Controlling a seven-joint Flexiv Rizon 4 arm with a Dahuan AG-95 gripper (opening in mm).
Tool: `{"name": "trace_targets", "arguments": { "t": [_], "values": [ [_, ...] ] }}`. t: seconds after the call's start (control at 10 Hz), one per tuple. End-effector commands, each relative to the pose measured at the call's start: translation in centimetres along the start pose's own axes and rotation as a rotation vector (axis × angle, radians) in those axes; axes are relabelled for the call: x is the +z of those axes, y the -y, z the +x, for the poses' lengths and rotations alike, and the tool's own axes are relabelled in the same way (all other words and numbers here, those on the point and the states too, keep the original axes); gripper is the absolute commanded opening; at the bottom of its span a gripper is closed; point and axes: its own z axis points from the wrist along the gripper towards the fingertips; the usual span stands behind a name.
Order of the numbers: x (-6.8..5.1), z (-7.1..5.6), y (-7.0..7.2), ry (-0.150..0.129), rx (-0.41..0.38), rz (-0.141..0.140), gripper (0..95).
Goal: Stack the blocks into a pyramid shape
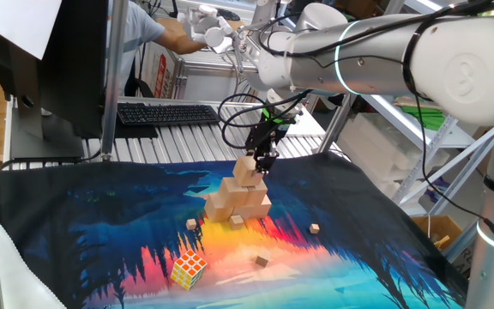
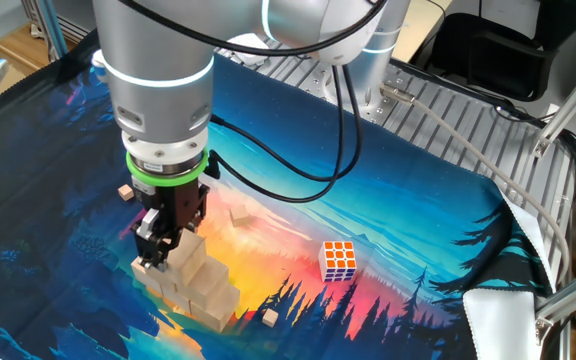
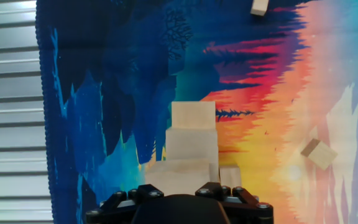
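I have the gripper (image 1: 262,165) pointing straight down, its jaws closed on the top block (image 1: 247,171) at the peak of the pyramid (image 1: 237,202), which sits mid-bench on the painted cloth (image 1: 101,223). By my judgement, the stack is nearly done: only release and retreat remain. I count three tiers, though I cannot count all the blocks. Around it lie four tiny cubes (image 1: 315,228) and one Rubik's cube (image 1: 188,269).

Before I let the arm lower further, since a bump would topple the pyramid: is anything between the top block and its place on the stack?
Nothing visible: the top block in the gripper is already at the stack's peak.
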Motion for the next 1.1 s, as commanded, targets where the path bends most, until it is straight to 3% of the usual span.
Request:
{"name": "trace_targets", "arguments": {
  "t": [0.1, 1.1],
  "values": [
    [0.07, 0.14, 0.19, 0.002, 0.002, 0.0, 0.0],
    [0.42, -0.16, 0.66, -0.006, -0.015, 0.01, 0.0]
  ]
}}
